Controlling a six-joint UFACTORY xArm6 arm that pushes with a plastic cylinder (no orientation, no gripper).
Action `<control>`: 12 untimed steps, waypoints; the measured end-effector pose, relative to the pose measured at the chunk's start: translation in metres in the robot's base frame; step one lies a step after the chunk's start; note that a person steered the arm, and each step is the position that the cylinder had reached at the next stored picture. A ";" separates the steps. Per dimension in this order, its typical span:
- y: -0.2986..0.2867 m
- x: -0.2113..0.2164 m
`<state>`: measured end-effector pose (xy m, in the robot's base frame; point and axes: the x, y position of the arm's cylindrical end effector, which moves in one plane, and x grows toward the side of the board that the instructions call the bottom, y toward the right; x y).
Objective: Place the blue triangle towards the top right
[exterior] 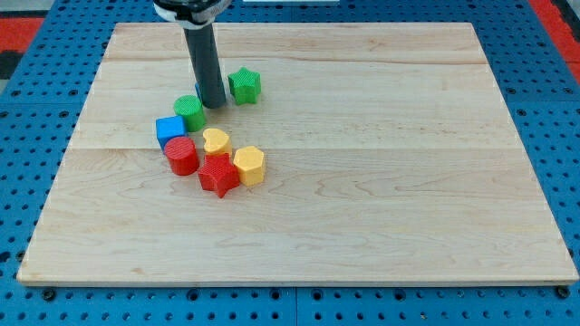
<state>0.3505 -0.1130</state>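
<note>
My rod comes down from the view's top, and my tip (215,105) rests on the board between a green round block (189,111) on its left and a green star (244,85) on its upper right. The blue triangle is mostly hidden behind the rod. Only a thin blue sliver (198,91) shows at the rod's left edge, so I cannot tell its exact position. All of this lies in the upper left part of the wooden board (381,181).
Below my tip is a cluster: a blue cube (169,130), a red cylinder (181,155), a yellow heart (215,140), a red star (218,174) and a yellow hexagon (249,165). A blue pegboard (553,109) surrounds the board.
</note>
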 end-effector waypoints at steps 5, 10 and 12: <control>-0.037 -0.097; -0.009 -0.007; -0.078 0.056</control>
